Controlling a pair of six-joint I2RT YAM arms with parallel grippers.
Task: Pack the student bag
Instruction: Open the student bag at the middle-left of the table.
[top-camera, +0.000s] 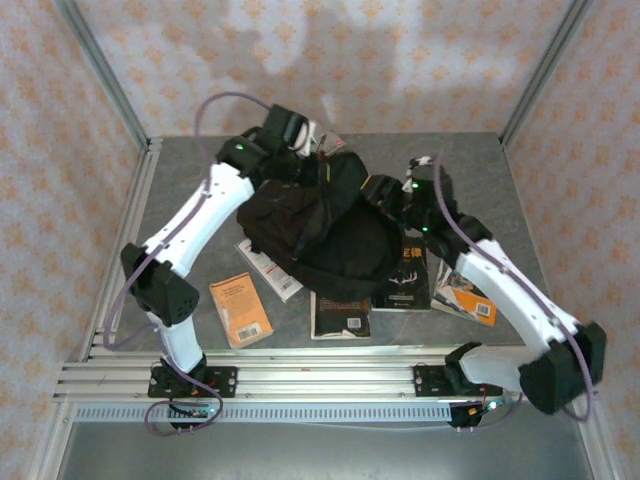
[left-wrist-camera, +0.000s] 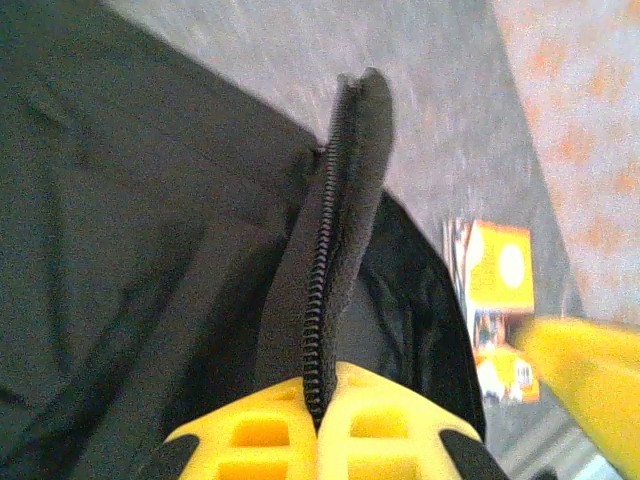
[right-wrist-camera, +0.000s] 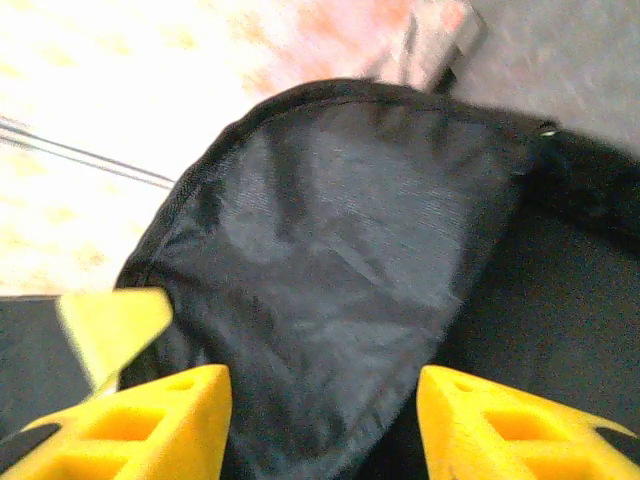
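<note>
The student bag (top-camera: 320, 235) lies crumpled in the middle of the table, a large black fabric backpack. My left gripper (top-camera: 308, 148) is at its far edge, shut on the bag's zip edge (left-wrist-camera: 340, 220), which stands up as a ridge out of the yellow fingertips (left-wrist-camera: 260, 430); the pinch point (left-wrist-camera: 322, 400) is on the zip teeth. My right gripper (top-camera: 388, 195) is at the bag's right side. Its yellow fingers (right-wrist-camera: 150, 420) stand apart, open, over the bag's grey inner lining (right-wrist-camera: 340, 250), gripping nothing (right-wrist-camera: 322, 410).
Books lie round the bag's near side: an orange one (top-camera: 240, 308), a white and red one (top-camera: 268, 268), two black-covered ones (top-camera: 340, 312) (top-camera: 403, 280) and a colourful one (top-camera: 462, 298) under the right arm. An aluminium rail (top-camera: 320, 378) runs along the near edge.
</note>
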